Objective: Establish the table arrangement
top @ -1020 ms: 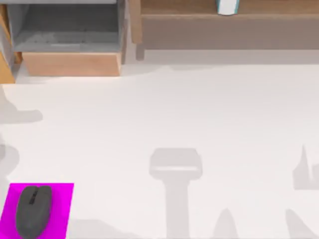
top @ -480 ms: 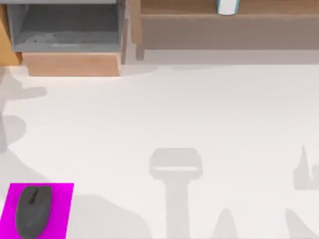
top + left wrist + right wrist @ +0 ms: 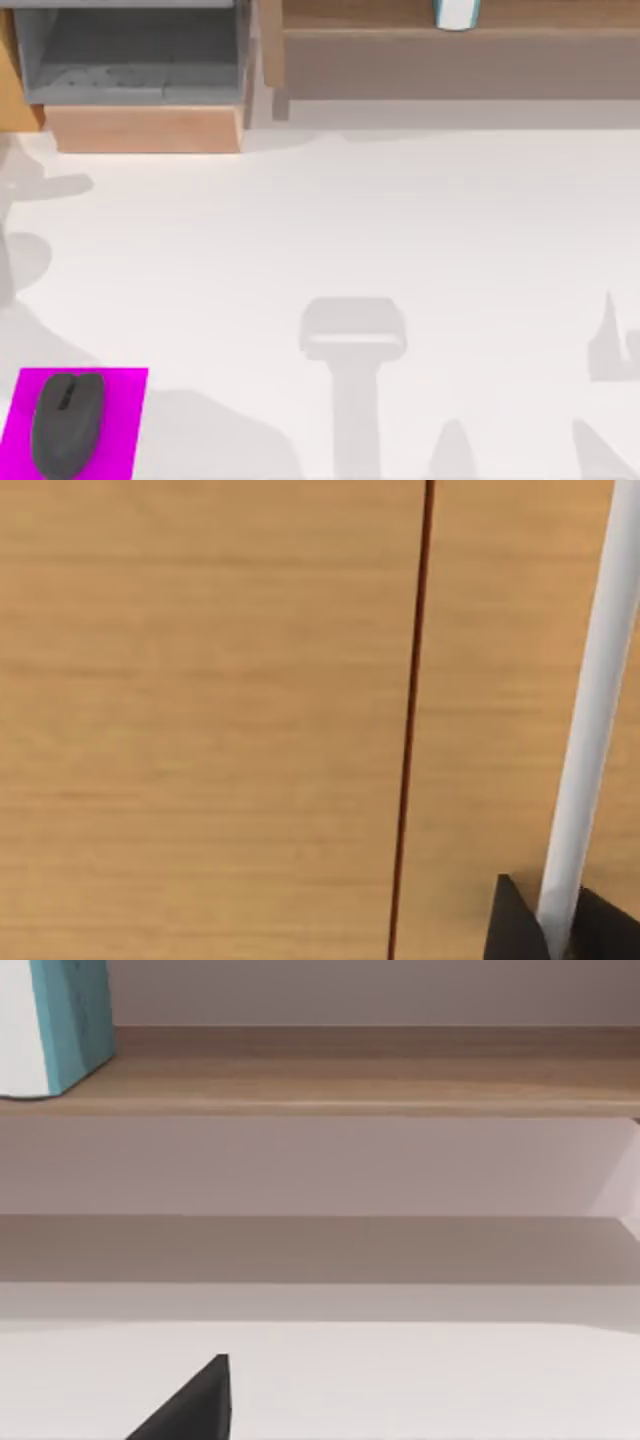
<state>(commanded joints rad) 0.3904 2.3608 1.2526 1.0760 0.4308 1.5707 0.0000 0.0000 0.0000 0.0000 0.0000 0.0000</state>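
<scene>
From above, my mouse pad [image 3: 120, 420] runs off the table's near edge of the frame, and the mouse [image 3: 66, 423] on it loses its tail end there too. The drawer unit [image 3: 140, 128] is cropped at the top and left, so I can't see how deep its grey inside goes. The shelf [image 3: 450, 40] is cut at the top and right, and the white-and-teal object [image 3: 457, 13] on it shows just its lower part. In my left wrist view, the left gripper [image 3: 560, 925] shows 2 dark tips at the frame's edge around a white bar [image 3: 590, 710]; I can't tell whether they pinch it.
</scene>
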